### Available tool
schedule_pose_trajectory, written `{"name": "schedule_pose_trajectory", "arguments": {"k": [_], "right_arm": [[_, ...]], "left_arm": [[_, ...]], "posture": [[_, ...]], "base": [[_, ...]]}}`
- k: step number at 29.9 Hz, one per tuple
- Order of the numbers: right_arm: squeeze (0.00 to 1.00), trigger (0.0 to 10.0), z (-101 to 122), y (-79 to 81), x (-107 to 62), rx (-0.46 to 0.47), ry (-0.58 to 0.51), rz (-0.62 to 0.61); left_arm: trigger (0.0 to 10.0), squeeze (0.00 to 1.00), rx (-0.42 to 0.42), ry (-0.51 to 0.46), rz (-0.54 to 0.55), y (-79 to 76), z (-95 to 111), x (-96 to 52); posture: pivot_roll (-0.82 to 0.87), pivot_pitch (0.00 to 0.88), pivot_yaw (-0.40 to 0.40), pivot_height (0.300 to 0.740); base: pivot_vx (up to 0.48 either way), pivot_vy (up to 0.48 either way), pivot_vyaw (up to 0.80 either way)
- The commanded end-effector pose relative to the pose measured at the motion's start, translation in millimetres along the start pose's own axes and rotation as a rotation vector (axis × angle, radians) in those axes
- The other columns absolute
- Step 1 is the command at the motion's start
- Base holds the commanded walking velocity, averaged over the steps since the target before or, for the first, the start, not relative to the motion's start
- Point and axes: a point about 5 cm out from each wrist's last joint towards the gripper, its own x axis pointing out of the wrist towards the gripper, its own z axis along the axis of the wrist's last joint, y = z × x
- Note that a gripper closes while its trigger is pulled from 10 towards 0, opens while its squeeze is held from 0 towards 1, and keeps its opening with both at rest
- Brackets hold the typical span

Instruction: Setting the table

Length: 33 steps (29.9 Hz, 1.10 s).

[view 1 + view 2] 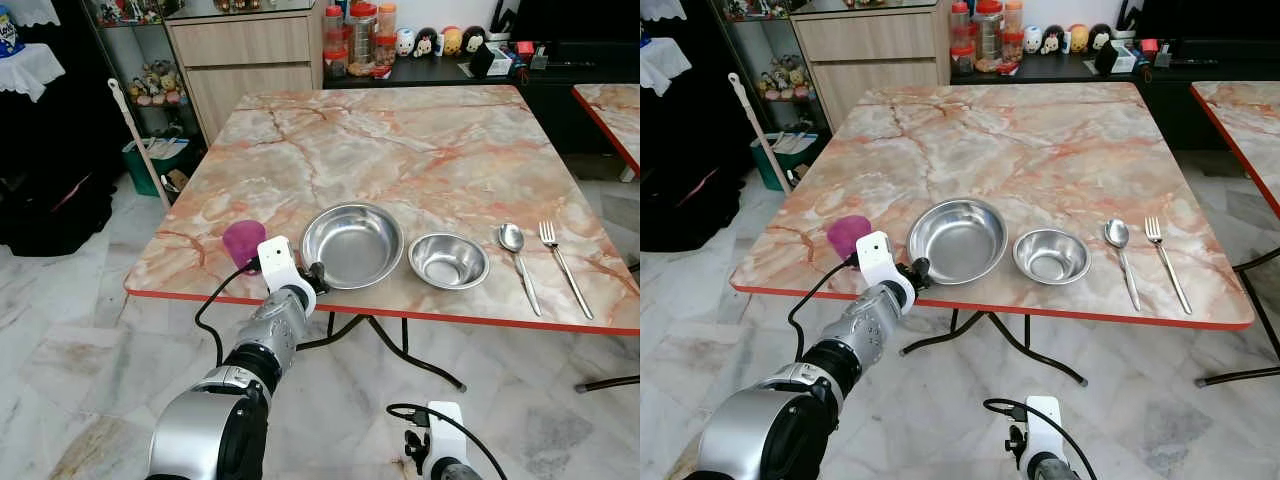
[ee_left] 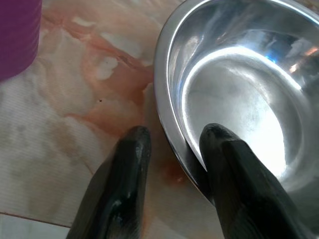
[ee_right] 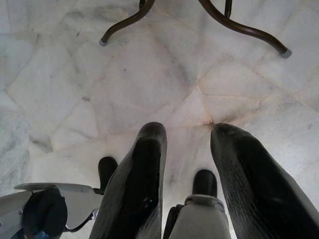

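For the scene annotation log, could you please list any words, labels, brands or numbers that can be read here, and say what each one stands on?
None can be read.
Jars on the dark counter: lids and contents show, any labels too small to read.
Items in the green bin beside the table: print blurred.
Large steel bowl, small steel bowl, purple cup, spoon, fork and left gripper: no markings visible.

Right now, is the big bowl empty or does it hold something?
Empty. The big bowl shows only bare shiny metal inside, with the left gripper open astride its near rim.
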Motion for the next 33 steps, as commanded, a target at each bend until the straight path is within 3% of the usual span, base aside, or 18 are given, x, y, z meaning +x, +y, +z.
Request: {"name": "schedule_pose_trajectory", "arguments": {"k": [1,16,20,33], "right_arm": [[0.00,10.0,1,3.8,0.9,0.004,0.000,0.009],[0.00,10.0,6,2.8,1.9,0.006,-0.009,0.006],[0.00,10.0,7,1.7,1.9,0.008,-0.009,0.003],[0.00,10.0,10,1.7,2.5,-0.009,-0.013,0.010]], "left_arm": [[0.0,0.00,-0.056,0.075,-0.083,-39.3,-24,-3.1],[0.0,0.00,-0.080,0.045,-0.061,-17.0,-26,-5.1],[0.0,0.00,-0.112,-0.006,-0.076,-9.9,-20,-6.4],[0.0,0.00,-0.167,-0.148,-0.174,-10.0,-6,-12.2]], "posture": [[-0.20,0.000,0.102,0.740],[-0.18,0.000,0.089,0.740],[-0.17,0.000,0.074,0.740],[-0.14,0.000,0.048,0.740]], "base": [[0.000,0.000,0.00],[0.000,0.000,0.00],[0.000,0.000,0.00],[0.000,0.000,0.00]]}}
